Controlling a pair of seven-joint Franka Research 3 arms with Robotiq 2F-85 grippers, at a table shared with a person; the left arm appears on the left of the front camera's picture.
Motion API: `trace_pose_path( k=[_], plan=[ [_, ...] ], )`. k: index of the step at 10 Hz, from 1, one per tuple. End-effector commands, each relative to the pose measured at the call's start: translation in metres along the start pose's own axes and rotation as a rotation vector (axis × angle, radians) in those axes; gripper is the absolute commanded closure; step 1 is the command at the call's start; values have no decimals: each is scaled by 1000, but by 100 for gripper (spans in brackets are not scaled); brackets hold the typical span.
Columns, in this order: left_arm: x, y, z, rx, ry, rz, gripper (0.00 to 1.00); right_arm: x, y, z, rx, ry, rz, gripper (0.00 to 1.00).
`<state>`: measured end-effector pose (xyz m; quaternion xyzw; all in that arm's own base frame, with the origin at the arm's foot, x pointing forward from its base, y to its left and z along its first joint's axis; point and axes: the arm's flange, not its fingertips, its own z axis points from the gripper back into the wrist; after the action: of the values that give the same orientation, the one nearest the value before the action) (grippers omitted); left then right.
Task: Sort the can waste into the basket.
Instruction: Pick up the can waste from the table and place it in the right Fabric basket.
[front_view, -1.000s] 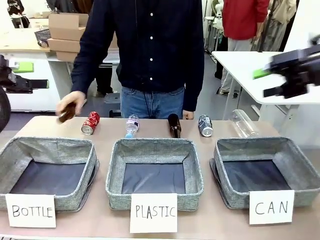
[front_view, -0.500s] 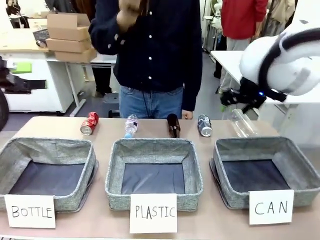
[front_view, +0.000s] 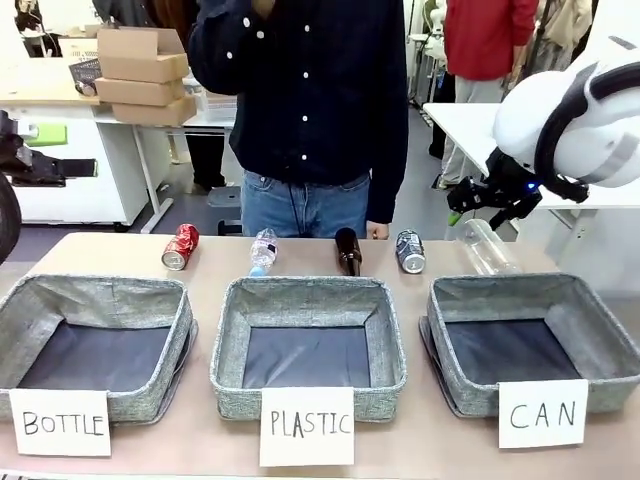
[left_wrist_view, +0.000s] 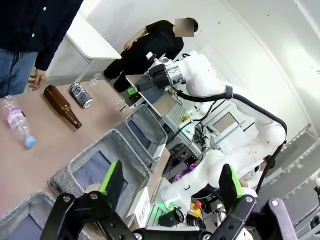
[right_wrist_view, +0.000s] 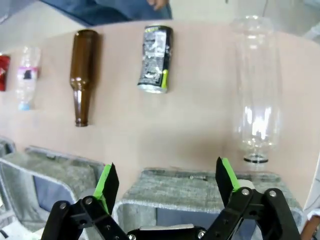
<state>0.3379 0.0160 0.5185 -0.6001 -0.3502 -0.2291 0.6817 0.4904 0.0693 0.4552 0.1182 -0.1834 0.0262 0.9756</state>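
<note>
My right gripper (right_wrist_view: 166, 182) is open above the CAN basket (front_view: 600, 300) rim, pointed at the dark can (right_wrist_view: 156, 59) lying beyond, set up for a grab. My left gripper (left_wrist_view: 171, 180) is open too, parked.

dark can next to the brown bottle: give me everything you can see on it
The dark can is a small metal drink can with a dark body, pale print, a yellow-green mark and a silver end. It lies on its side on the tan table, one end pointing toward the baskets. It sits between the brown bottle and the clear plastic bottle, touching neither. Nothing grips it. It is dented.
</note>
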Motion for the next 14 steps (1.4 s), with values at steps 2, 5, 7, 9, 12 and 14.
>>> trace_pose_path(
  k=[2,5,7,9,12,14],
  plan=[
    [1,0,-2,-17,-14,-24,0,67,23,-68,2,67,2,0],
    [1,0,-2,-17,-14,-24,0,114,33,-158,-193,143,-54,0],
    [1,0,-2,-17,-14,-24,0,123,30,-189,-148,186,-60,0],
    [1,0,-2,-17,-14,-24,0,125,27,-207,-158,192,-75,0],
    [1,0,-2,-17,-14,-24,0,125,30,-209,-180,207,-70,0],
    [1,0,-2,-17,-14,-24,0,123,33,-210,-157,227,-54,59]
  ],
)
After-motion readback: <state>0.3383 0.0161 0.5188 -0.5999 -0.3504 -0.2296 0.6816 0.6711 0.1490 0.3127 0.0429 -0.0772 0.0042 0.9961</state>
